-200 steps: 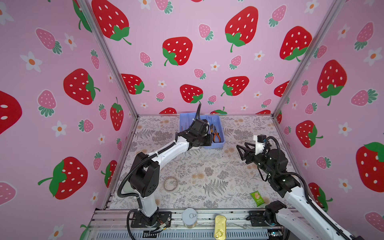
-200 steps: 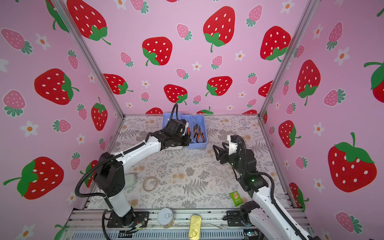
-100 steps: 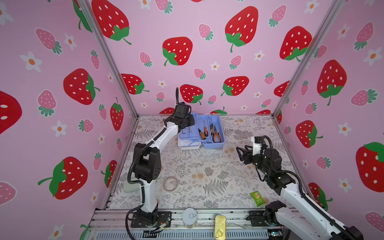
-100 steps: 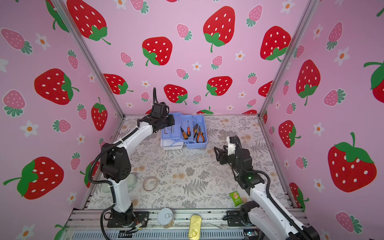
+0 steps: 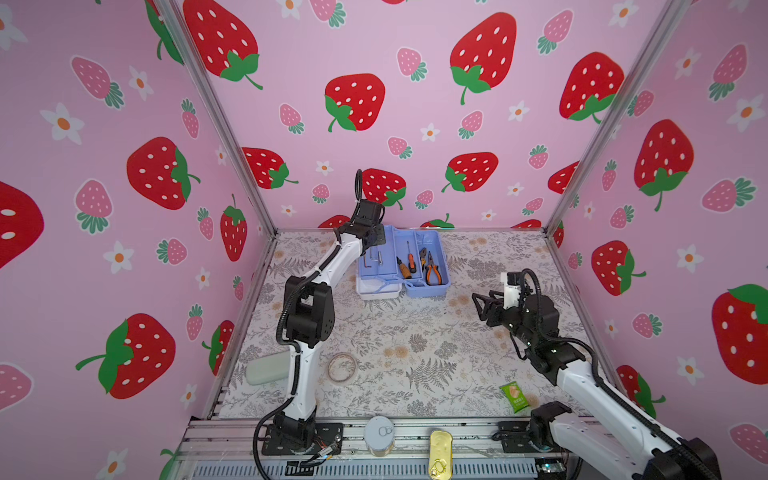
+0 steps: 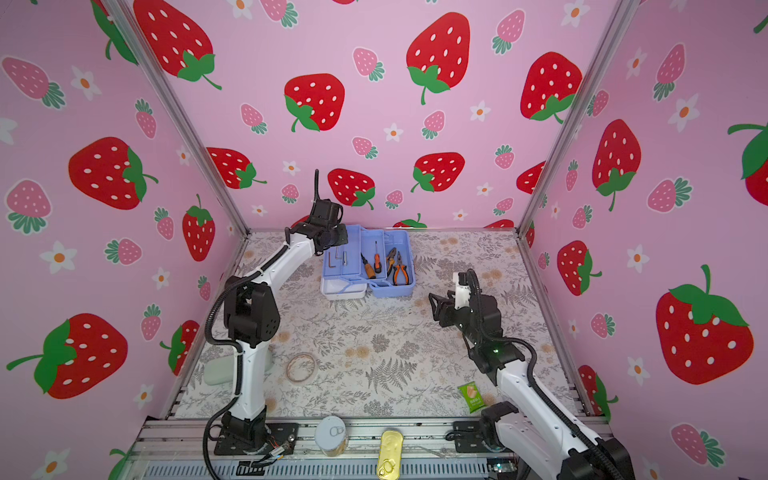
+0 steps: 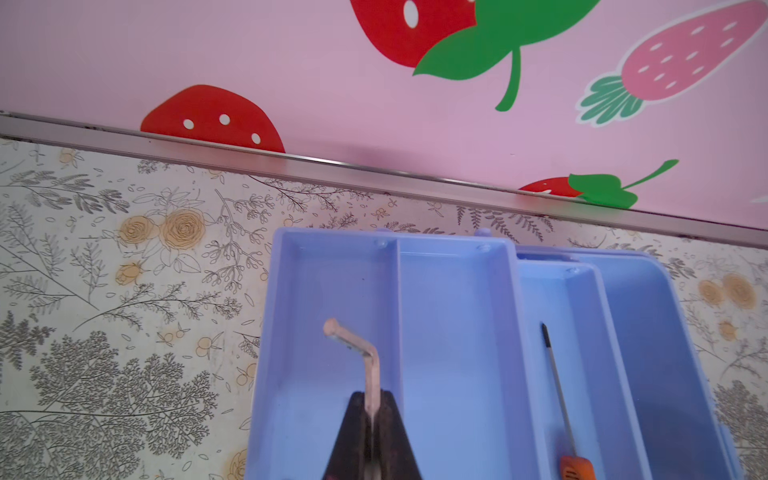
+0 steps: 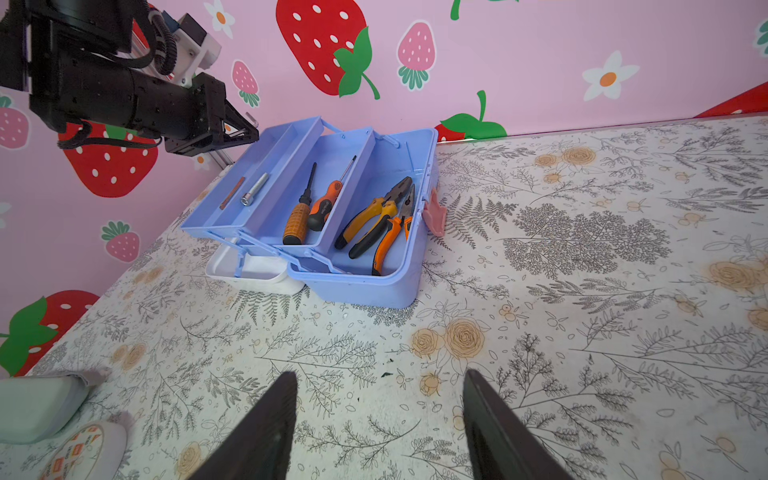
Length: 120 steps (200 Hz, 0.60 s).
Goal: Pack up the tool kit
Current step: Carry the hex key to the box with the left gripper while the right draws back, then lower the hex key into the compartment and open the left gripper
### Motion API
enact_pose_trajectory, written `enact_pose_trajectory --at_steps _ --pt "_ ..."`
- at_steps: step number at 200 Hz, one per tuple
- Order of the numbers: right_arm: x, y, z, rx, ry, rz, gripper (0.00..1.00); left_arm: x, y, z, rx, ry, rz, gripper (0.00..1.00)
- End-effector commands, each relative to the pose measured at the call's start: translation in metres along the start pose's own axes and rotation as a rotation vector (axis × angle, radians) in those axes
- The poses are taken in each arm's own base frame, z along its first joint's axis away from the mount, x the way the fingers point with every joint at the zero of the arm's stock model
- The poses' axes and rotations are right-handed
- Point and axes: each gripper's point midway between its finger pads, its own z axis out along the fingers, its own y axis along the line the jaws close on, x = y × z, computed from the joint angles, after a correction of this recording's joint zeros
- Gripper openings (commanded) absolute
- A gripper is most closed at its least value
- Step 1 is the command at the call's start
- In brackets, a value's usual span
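Left wrist view: the left gripper [image 7: 372, 409] is clamped on a hex key [image 7: 372, 376] over the open tool kit [image 7: 453, 332] at the worktop's [image 7: 124, 291] back edge. Released tilted, the key could bounce out. The right gripper [image 8: 380, 374] hangs open and empty.

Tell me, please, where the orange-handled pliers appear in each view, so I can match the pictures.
In a top view: orange-handled pliers in the deep base.
In a top view: pliers, same deep base.
Left wrist: not in it.
Right wrist: pliers in the deep base, beside the pink latch.
Shared landmark: the screwdriver tray.
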Motion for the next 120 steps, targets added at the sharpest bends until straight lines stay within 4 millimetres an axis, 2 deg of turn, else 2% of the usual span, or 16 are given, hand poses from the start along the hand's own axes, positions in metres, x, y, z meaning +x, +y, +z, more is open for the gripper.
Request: enact_pose_trajectory --at_steps 1,39,42,74,120 --pt "-0.003 0.000 0.000 -0.011 -0.023 -0.007 0.65 -0.008 0.013 0.000 -0.074 -0.003 0.014 0.02" --pt "0.004 -0.005 0.005 -0.002 0.003 0.001 0.65 0.000 0.021 0.009 -0.108 0.021 0.013 0.05" --pt "0.003 -0.005 0.005 -0.002 0.002 0.001 0.65 0.000 0.021 0.009 -0.108 0.022 0.010 0.09" --pt "0.006 -0.006 0.007 -0.005 0.010 0.006 0.65 0.004 0.021 0.014 -0.099 0.036 0.009 0.19" --pt "0.005 -0.007 0.005 -0.004 0.005 0.015 0.66 -0.002 0.020 0.007 -0.094 0.021 0.017 0.26"
